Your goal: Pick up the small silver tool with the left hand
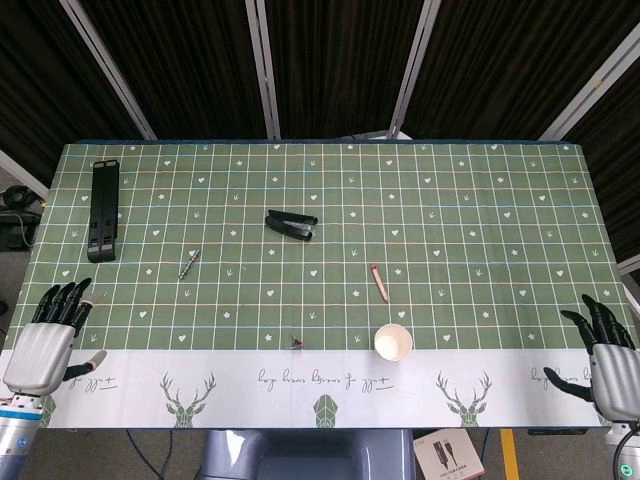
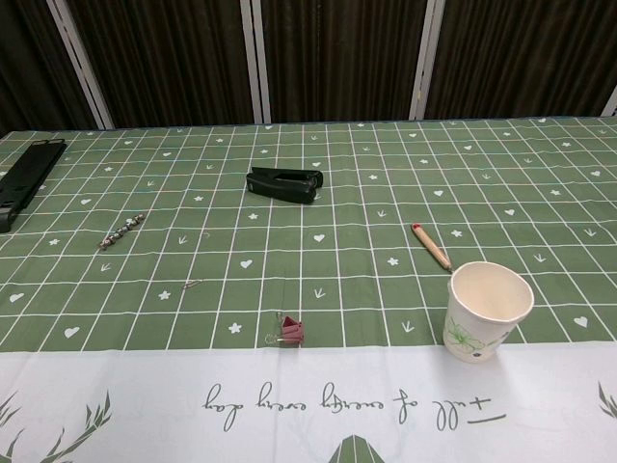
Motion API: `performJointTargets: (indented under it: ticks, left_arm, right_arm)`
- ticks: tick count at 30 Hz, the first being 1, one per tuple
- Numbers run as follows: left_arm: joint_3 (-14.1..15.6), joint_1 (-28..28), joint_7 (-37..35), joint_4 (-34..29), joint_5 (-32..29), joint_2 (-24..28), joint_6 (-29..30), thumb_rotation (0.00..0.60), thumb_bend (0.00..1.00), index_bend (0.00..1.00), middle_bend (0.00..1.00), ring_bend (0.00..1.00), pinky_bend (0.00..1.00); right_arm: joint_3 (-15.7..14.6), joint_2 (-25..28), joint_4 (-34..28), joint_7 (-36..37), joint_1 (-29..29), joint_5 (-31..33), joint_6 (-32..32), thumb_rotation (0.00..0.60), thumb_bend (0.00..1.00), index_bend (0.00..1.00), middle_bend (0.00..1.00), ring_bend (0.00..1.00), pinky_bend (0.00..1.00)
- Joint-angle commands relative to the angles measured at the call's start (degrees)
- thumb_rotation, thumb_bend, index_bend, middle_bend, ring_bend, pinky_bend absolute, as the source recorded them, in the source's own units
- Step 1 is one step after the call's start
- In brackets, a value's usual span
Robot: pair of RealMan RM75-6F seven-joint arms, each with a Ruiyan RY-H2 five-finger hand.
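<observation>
Small silver tool [image 1: 189,263] lies flat on the green cloth, well apart from the left hand [image 1: 45,340], which waits empty at the near left edge, fingers apart. Being thin, it may slip from the fingers or skid across the cloth.

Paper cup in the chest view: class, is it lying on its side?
No, the paper cup stands upright on the table with its open mouth facing up.

Probably lab test booth: dark curtain walls [image 1: 340,60], metal frame poles [image 1: 262,65], tablecloth-covered table [image 1: 480,200].
</observation>
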Motion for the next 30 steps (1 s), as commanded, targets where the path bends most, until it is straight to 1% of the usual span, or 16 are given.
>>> performJointTargets:
  ticks: [1, 30]
  left_arm:
    - [0.0, 0.0, 0.0, 0.0, 0.0, 0.0, 0.0, 0.6, 0.13, 0.13, 0.0, 0.0, 0.0]
    - [0.2, -0.3, 1.1, -1.4, -1.6, 0.7, -1.8, 0.6, 0.14, 0.14, 0.0, 0.0, 0.0]
  right_arm:
    - [0.0, 0.0, 0.0, 0.0, 0.0, 0.0, 0.0, 0.6, 0.09, 0.2, 0.01, 0.0, 0.16]
    - [-0.1, 0.2, -0.2, 0.3, -0.1, 0.1, 0.0, 0.6, 0.09, 0.2, 0.01, 0.0, 0.16]
